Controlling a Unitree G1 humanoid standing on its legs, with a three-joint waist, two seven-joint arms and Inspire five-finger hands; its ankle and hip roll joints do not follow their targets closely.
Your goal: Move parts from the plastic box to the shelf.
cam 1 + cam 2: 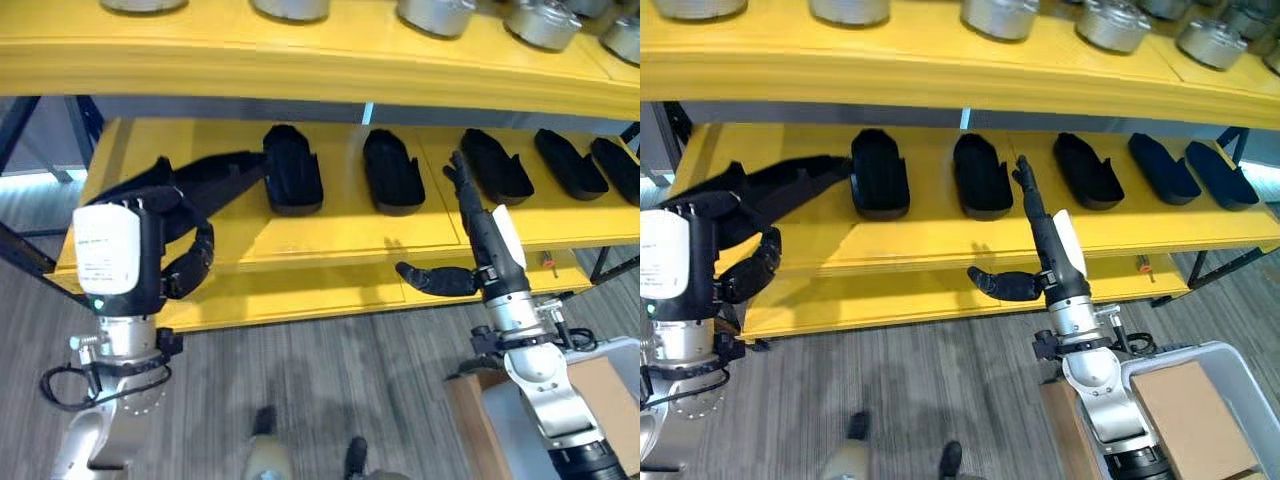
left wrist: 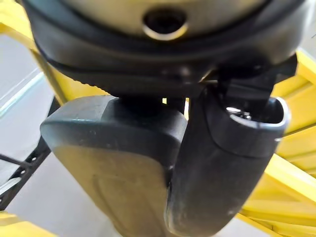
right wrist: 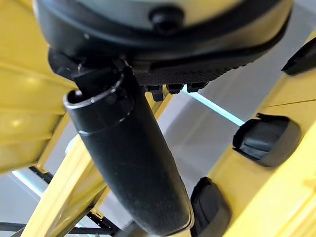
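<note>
- Parts: a row of black moulded parts (image 1: 293, 170) already lies on the middle board of the yellow shelf (image 1: 300, 240). One more black part (image 1: 190, 185) is at the shelf's left end, gripped by the left hand.
- The left hand (image 1: 180, 250) has its fingers curled round that part, which points in toward the row, its far end close beside the leftmost laid part.
- To do this step well, I judge the part should be lowered flat onto the board beside the row, clear of its neighbour, before the fingers loosen.
- The right hand (image 1: 1035, 225) stands in front of the shelf with straight fingers and thumb out to the side, holding nothing.
- The grey plastic box (image 1: 1230, 365), with a brown carton in it, is cut off at the lower right, so any parts left inside cannot be seen. Whether the held part touches the board is hard to tell.
</note>
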